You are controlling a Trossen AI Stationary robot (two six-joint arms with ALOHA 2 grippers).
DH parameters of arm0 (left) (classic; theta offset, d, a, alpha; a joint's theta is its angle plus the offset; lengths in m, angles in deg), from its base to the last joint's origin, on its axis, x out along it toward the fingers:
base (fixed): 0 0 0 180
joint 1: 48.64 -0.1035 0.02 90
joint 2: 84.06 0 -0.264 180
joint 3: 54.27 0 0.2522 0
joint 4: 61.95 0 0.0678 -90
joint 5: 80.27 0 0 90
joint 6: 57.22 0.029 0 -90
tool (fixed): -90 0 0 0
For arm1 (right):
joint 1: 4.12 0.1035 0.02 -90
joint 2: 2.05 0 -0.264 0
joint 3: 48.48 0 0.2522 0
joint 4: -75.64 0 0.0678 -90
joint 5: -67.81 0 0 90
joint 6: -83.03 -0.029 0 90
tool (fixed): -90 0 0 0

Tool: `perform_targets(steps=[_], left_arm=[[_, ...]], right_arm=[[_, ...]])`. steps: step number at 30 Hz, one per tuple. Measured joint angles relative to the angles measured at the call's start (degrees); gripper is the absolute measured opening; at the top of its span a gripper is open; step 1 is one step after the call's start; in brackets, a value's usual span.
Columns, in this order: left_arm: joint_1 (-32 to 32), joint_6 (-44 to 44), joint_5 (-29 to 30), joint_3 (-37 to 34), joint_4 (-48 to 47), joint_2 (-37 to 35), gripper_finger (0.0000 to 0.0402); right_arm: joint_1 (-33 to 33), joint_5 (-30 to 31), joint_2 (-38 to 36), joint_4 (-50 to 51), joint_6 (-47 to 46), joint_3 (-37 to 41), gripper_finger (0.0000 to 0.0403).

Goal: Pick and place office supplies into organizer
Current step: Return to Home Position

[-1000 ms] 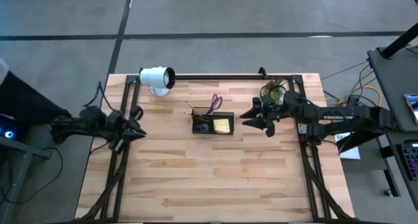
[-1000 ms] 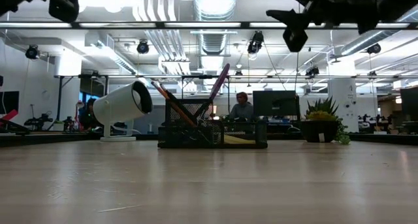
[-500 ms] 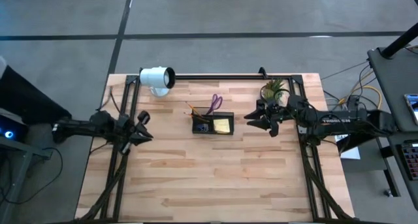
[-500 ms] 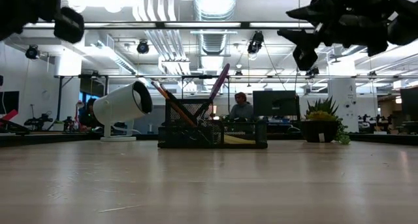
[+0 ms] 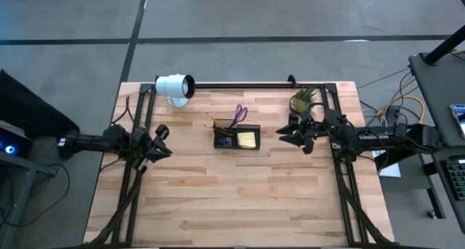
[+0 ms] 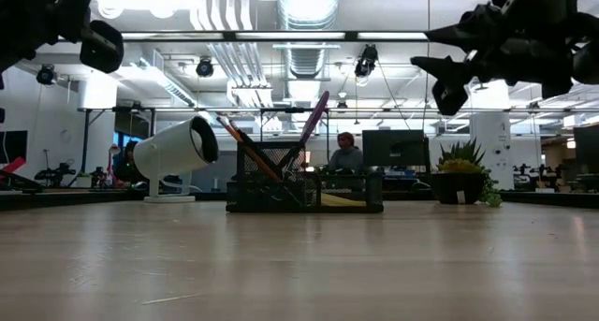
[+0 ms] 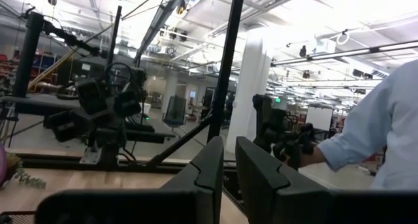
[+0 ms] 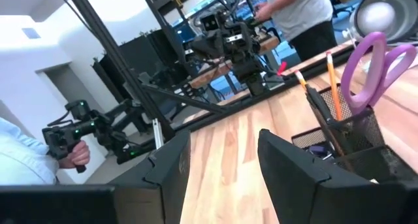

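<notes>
High view: left gripper [image 5: 163, 141] hovers over the left edge of the surface [image 5: 240, 198], well apart from the organizer [image 5: 237, 147]. Right gripper [image 5: 293, 138] hovers near the organizer's other end, beside the plant [image 5: 304, 99].

Left wrist view: its fingers [image 7: 202, 172] are almost together with a thin gap, nothing between them. Right wrist view: fingers [image 8: 170, 165] are spread, empty.

Organizer sits mid-surface toward the back, near the white lamp [image 5: 174, 86]. Yellow sticky pad [image 5: 247, 139] lies flat in the low section, on the right-arm end. Purple scissors [image 5: 240, 116] and orange pencils [image 5: 215, 123] stand tilted in the taller section, sticking out above the rim. Dark and blue pens: a bluish cluster shows in that compartment from above and through its mesh in the right wrist view.

Low view: both arms are cut off by the top edge, and the pad is only a thin yellow sliver. A person [image 6: 346, 154] far back is partly hidden behind the organizer. A pale sleeve [image 7: 366, 132] is cut off at the left wrist view's edge.
</notes>
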Motion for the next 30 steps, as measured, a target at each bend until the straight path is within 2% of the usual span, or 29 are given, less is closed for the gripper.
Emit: perform_targets(steps=[12,18,24,30], left_arm=[[-0.2,-1.9,0.0,-0.1,0.3,0.1,0.0027],[-0.2,-2.0,0.0,0.0,0.4,0.1,0.0027],[-0.2,-2.0,0.1,0.0,0.4,0.1,0.0027],[-0.2,-1.8,0.1,0.0,0.4,0.2,0.0027]], right_arm=[[-2.8,-0.2,0.0,-3.6,1.9,3.1,0.0166],[-5.9,-4.9,0.0,-8.9,1.9,6.3,0.0166],[-8.8,-7.3,0.0,-9.1,3.4,7.3,0.0166],[-13.3,-15.3,0.0,-8.9,3.8,7.3,0.0166]])
